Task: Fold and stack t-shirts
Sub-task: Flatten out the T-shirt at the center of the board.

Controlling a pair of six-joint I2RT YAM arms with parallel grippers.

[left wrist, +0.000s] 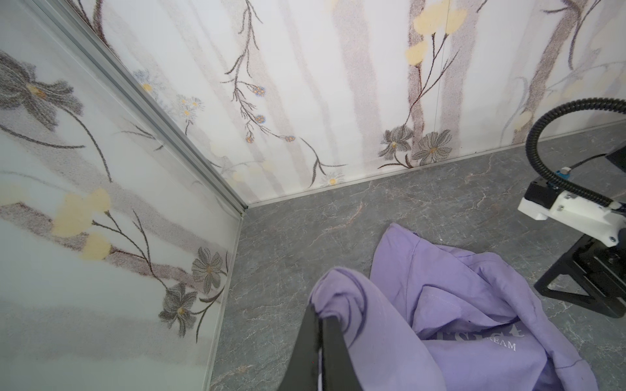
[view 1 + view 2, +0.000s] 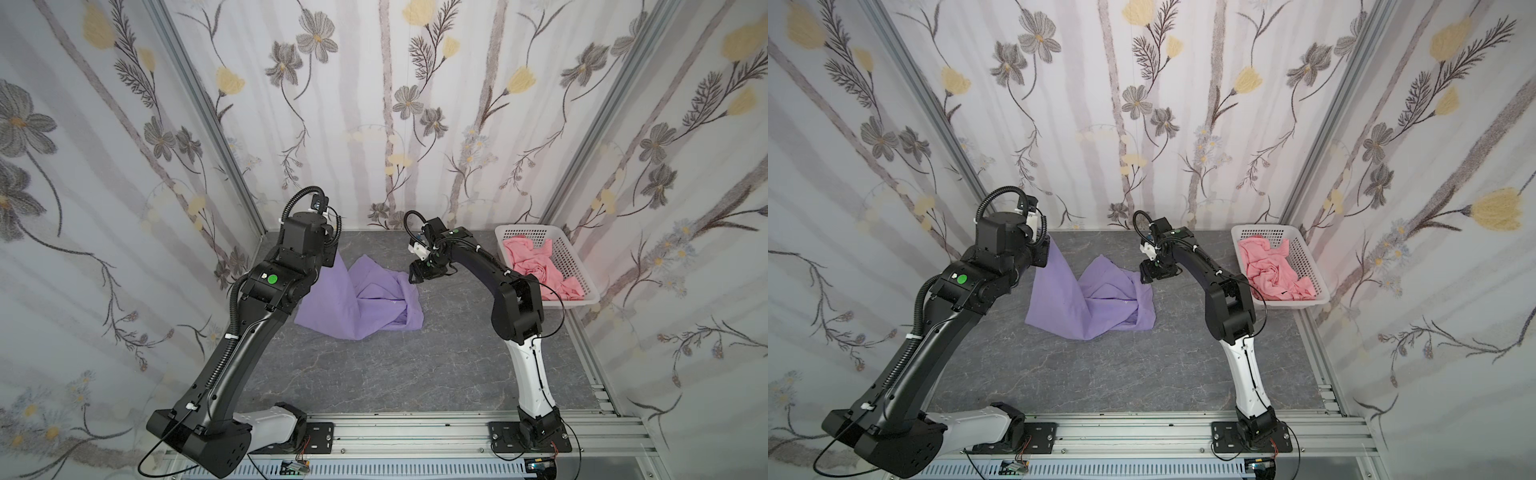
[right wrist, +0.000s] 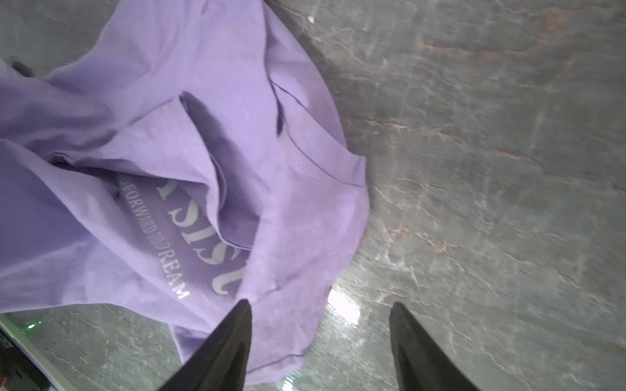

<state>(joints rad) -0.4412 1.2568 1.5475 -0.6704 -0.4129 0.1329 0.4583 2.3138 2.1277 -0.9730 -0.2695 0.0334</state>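
Lavender t-shirt (image 2: 361, 303) hangs from the clamped left tool (image 1: 320, 320); right tool (image 3: 320, 304), jaws apart, must catch another corner to spread it out.

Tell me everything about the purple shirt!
The purple t-shirt is soft lavender cloth, crumpled and unfolded on the grey marbled table. White lettering peeks from its folds. The left gripper pinches one end and holds it up; the rest lies slumped. The right gripper hangs open over its opposite edge.
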